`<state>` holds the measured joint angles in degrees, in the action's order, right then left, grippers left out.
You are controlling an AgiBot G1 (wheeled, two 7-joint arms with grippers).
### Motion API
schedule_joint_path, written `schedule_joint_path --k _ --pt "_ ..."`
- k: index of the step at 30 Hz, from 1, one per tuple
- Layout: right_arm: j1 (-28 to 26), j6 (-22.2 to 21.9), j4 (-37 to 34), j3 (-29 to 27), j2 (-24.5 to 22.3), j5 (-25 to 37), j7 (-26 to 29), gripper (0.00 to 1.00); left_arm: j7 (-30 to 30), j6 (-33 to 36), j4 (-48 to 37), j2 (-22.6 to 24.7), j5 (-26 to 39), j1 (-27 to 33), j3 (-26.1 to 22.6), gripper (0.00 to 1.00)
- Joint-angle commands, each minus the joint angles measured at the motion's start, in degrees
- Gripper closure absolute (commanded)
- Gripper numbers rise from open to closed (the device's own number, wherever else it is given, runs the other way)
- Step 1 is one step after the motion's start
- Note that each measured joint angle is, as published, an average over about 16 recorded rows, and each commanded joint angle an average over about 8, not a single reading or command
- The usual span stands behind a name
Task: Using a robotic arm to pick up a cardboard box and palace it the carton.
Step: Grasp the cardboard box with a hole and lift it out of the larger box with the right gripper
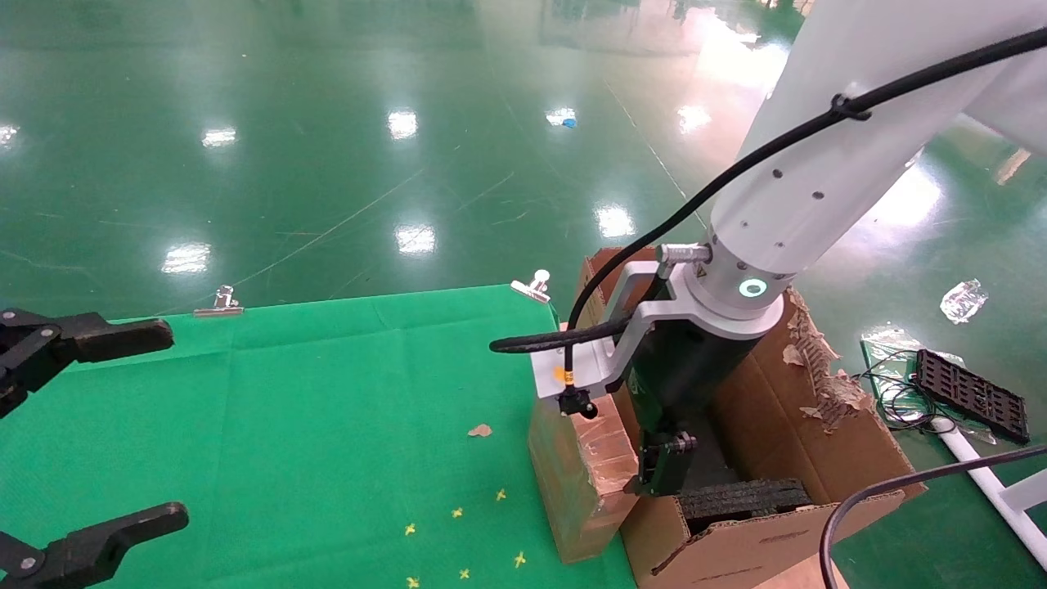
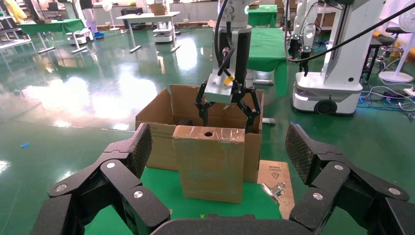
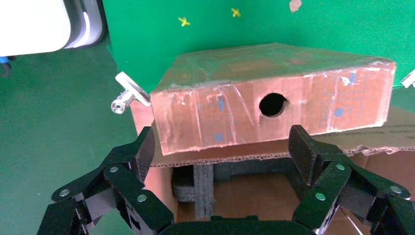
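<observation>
Head view: green cloth (image 1: 286, 393), glossy green floor (image 1: 327, 123)

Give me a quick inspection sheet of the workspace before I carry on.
Surface: green cloth on the table, held by metal clips.
Job's things: small cardboard box upright at the table edge, against the carton; black foam inside.
Clutter: cardboard scrap, yellow marks.
Hands: right hand open, above the carton behind the box; left hand open, idle over the cloth.
Cables: black cable along the right arm.
Surroundings: green floor, black tray, plastic wrap.
</observation>
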<state>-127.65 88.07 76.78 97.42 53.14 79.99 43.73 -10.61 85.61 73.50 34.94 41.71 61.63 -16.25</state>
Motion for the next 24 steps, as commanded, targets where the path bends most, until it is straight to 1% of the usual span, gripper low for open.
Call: schedule_joint_path --k 1,9,13,15,18,22,24 --pt "0.2 -0.4 0.0 0.6 0.2 0.0 0.2 0.0 0.0 0.0 0.0 0.0 0.0 0.0 0.0 0.0" --pt "-0.1 -0.9 -0.2 1.5 0.4 -0.3 1.8 0.0 0.0 0.0 0.0 0.0 0.0 0.0 0.0 0.0" --pt "-1.6 -0.8 -0.9 1.2 -0.3 -1.3 4.5 0.0 0.0 0.0 0.0 0.0 0.0 0.0 -0.1 0.0" --pt "-2.4 -0.8 -2.1 0.9 -0.8 -2.1 7.1 0.0 0.0 0.0 0.0 0.0 0.0 0.0 -0.1 0.0" --pt "-3.2 -1.1 -5.5 0.6 -1.2 -3.3 12.5 0.0 0.0 0.0 0.0 0.0 -0.1 0.0 -0.1 0.0" --pt "-2.6 -2.0 -12.4 0.7 -0.9 -4.9 21.4 0.0 0.0 0.0 0.0 0.0 -0.1 0.0 -0.1 0.0" --pt "-1.9 -2.5 -15.9 0.8 -0.6 -5.7 24.9 0.0 0.1 0.0 0.0 0.0 -0.1 0.0 -0.1 0.0"
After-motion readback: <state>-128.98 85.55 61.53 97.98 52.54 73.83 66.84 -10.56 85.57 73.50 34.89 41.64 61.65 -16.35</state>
